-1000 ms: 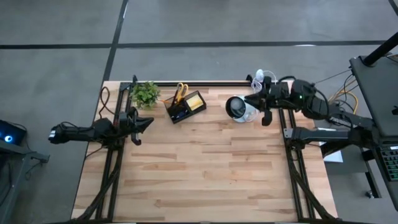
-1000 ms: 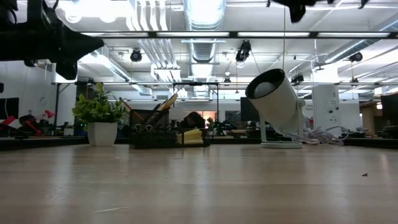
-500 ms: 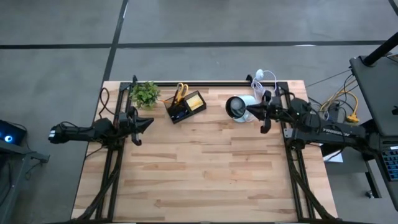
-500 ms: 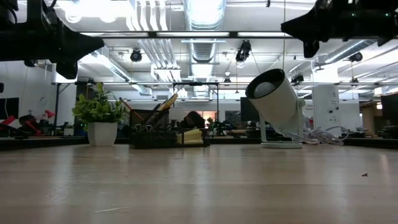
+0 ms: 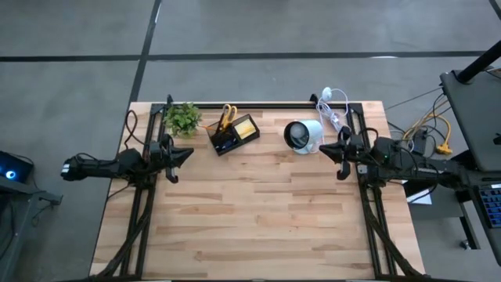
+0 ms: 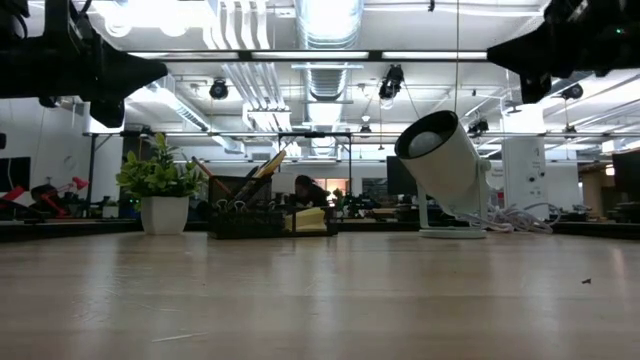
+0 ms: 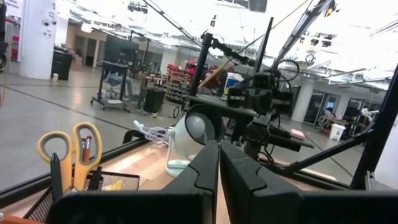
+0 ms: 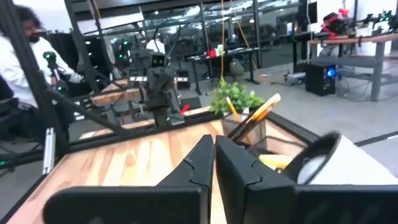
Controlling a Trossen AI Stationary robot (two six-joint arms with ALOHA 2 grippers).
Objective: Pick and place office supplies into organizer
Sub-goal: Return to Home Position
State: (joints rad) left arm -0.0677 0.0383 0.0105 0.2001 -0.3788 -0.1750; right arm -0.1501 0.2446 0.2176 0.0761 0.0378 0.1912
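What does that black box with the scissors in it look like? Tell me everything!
The organizer is a small black wire-mesh tray with dividers, sitting turned near the far edge of the wooden table, beside the plant but apart from it. Yellow-handled scissors and orange pencils stick up from it, a yellow sticky-note block fills one compartment, and dark pens lie in another.

high cam far up, straight down on the whole table [image 5: 258, 223], low cam at tabletop height looking level across it, wrist cams sit at opposite sides facing each other, all four catch the organizer [image 5: 233, 135]
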